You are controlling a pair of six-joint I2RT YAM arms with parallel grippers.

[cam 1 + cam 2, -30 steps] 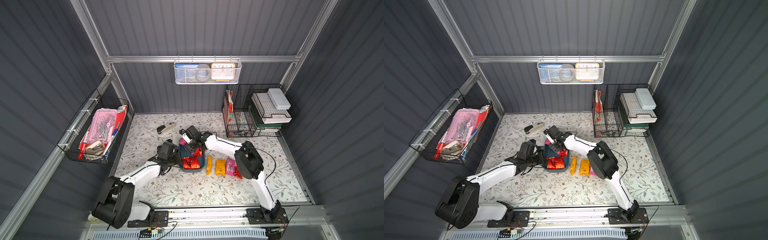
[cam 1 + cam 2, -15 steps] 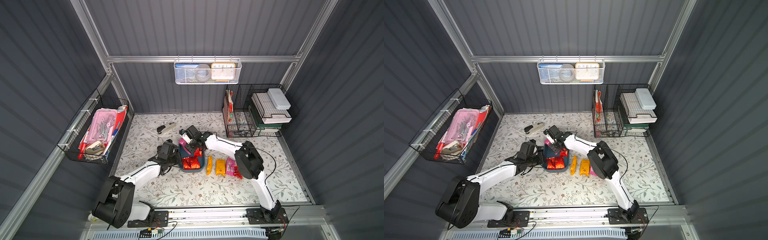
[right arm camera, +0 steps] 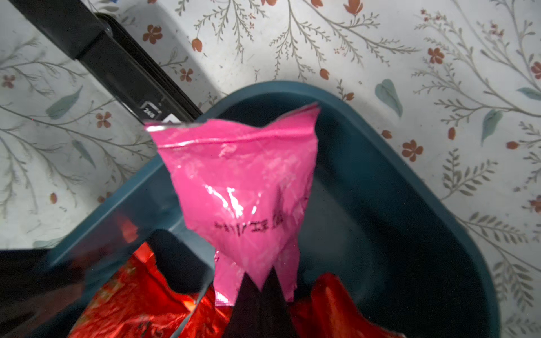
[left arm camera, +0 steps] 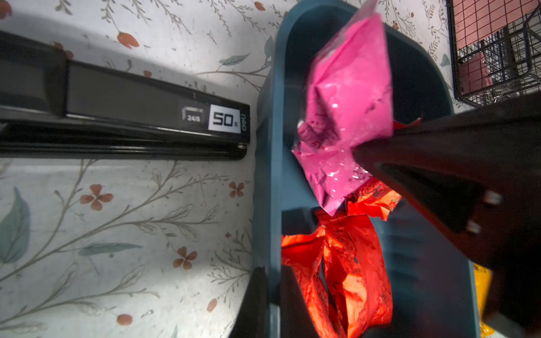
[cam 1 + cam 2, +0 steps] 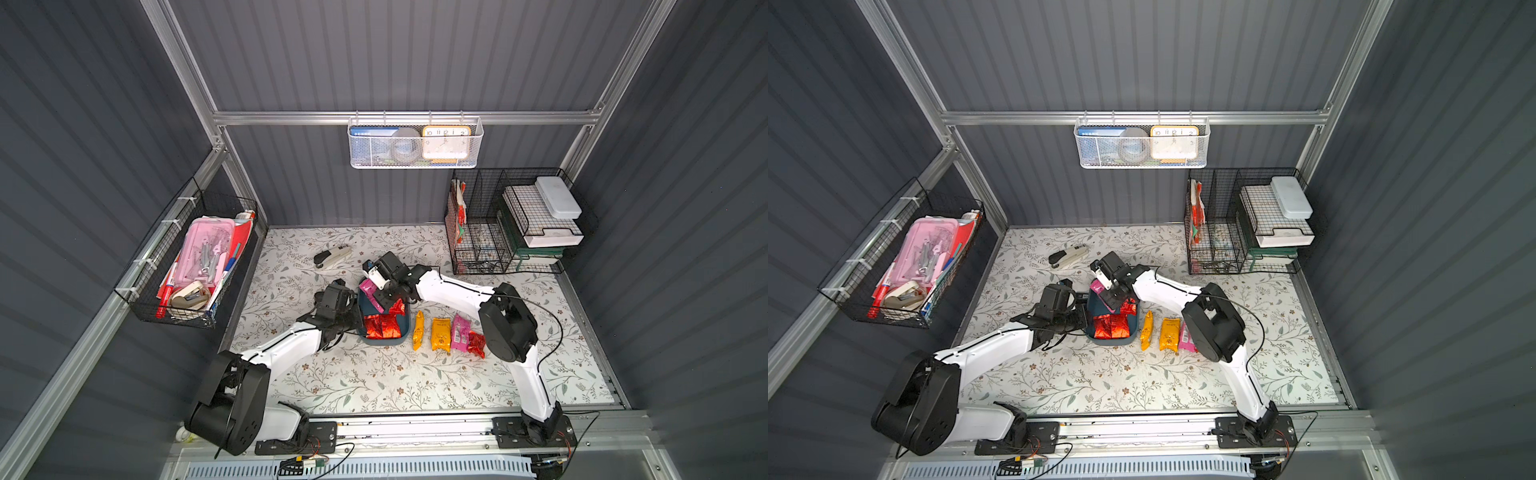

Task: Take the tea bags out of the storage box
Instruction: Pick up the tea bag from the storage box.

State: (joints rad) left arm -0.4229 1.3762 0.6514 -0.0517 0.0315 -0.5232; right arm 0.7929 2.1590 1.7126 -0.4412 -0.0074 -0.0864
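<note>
The dark teal storage box [image 5: 384, 341] [image 5: 1113, 341] lies mid-table. My left gripper [image 4: 273, 272] [image 5: 358, 322] is shut on its side wall [image 4: 273, 175], one finger inside and one outside. Over the box's far end my right gripper [image 3: 260, 281] [image 5: 380, 299] is shut on a pink tea bag [image 3: 240, 181] [image 4: 348, 102] [image 5: 369, 287], which hangs above the box floor. Crinkly red tea bags [image 5: 382, 326] [image 4: 351, 263] [image 3: 140, 304] lie in the box. To the right of the box, on the table, lie two orange-yellow tea bags [image 5: 418, 330] [image 5: 440, 334], a pink one [image 5: 459, 332] and a red one [image 5: 476, 344].
A stapler [image 5: 332, 257] [image 4: 146, 117] [image 3: 117, 64] lies just behind and left of the box. Black wire baskets [image 5: 478, 241] stand at the back right. A wire basket [image 5: 195, 266] hangs on the left wall, and a white mesh basket [image 5: 415, 145] on the back rail.
My right gripper's jaws have closed on the pink tea bag at the box's far end. The left arm and the box have stayed put.
</note>
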